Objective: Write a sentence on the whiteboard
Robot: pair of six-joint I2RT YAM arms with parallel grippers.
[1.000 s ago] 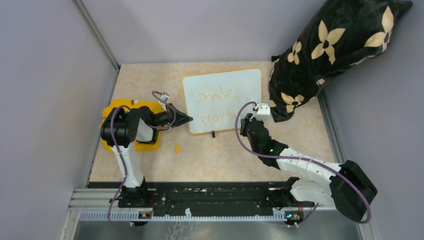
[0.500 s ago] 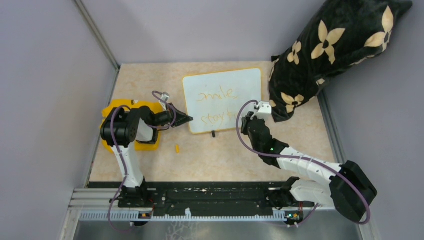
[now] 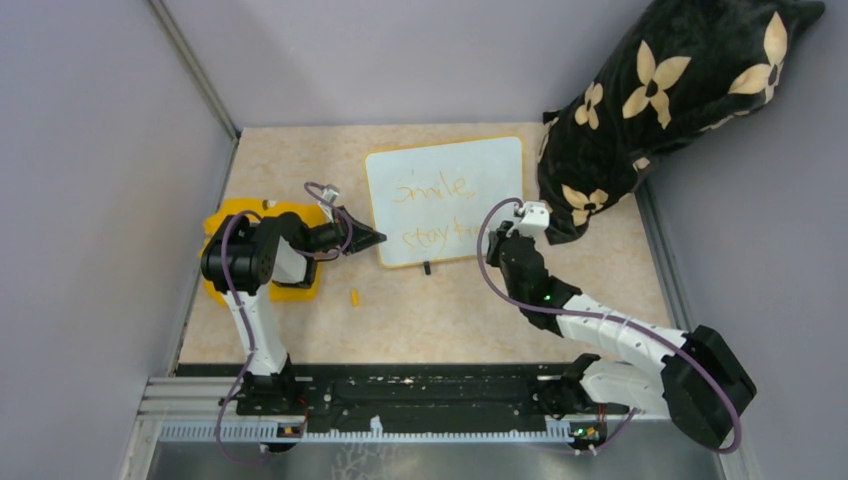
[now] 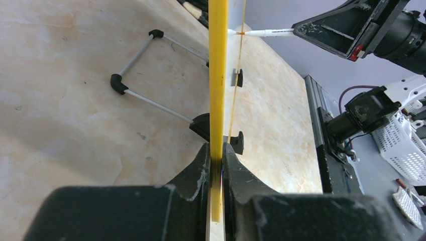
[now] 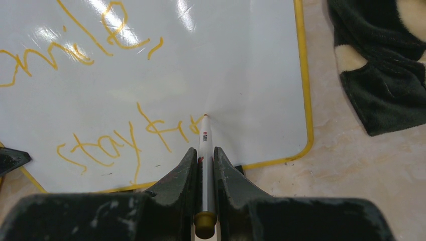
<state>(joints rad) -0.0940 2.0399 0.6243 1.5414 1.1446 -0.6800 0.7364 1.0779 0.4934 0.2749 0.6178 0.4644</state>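
Clamps whiteboard (image 3: 490, 170) rim in left gripper (image 4: 216, 148), pinches marker (image 5: 204, 135) in right gripper (image 5: 204, 151); floral cushion (image 3: 660, 100) just beside right edge, tabletop (image 3: 450, 310) nearer

Table (image 3: 450, 320): beige marbled top, faint dark specks, matte. Plain grey-lilac walls (image 3: 90, 170) at left, back and right, closing table in on three sides. Slim metal post (image 3: 193, 62) in far-left corner. Black rail (image 3: 420, 392) with silver profile along near edge. Black plush cushion (image 3: 680, 90), cream flower pattern, propped in far-right corner. White plastic basket (image 4: 408, 150) beyond table edge, left wrist view. Light soft, even; shadows weak.
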